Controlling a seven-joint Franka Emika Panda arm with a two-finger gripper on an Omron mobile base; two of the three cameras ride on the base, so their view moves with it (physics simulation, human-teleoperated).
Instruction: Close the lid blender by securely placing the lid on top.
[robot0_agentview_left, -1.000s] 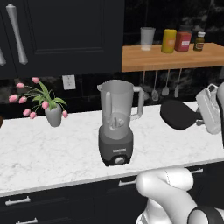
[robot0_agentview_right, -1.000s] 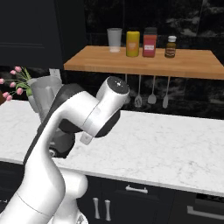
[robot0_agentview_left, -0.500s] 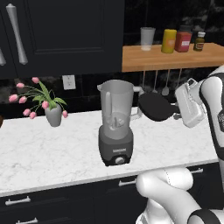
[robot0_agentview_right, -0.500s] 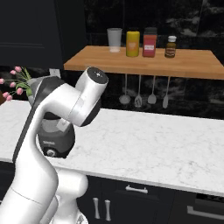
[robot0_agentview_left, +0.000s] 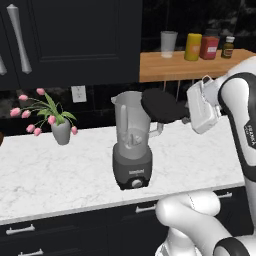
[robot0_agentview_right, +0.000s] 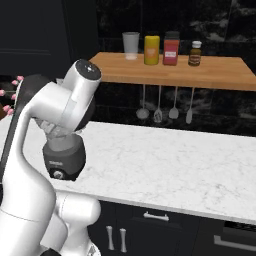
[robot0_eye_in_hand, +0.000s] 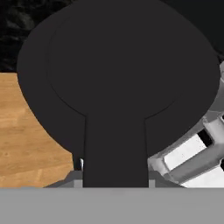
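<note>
I've got the hand (robot0_agentview_left: 186, 119) pinching the lid (robot0_agentview_left: 161, 105) by its side tab, held tilted just right of the blender (robot0_agentview_left: 132, 141) mouth. Looks stiff, light, maybe slick, so the tab's my best hold.

A home kitchen: a white marble bench (robot0_agentview_left: 60, 175) over dark drawers (robot0_agentview_right: 155, 217), black cabinets (robot0_agentview_left: 75, 40) above, a wooden shelf (robot0_agentview_right: 170, 70) of jars with utensils (robot0_agentview_right: 165, 107) hanging beneath, a blender (robot0_agentview_left: 131, 145), and a vase of pink flowers (robot0_agentview_left: 60, 127).
</note>
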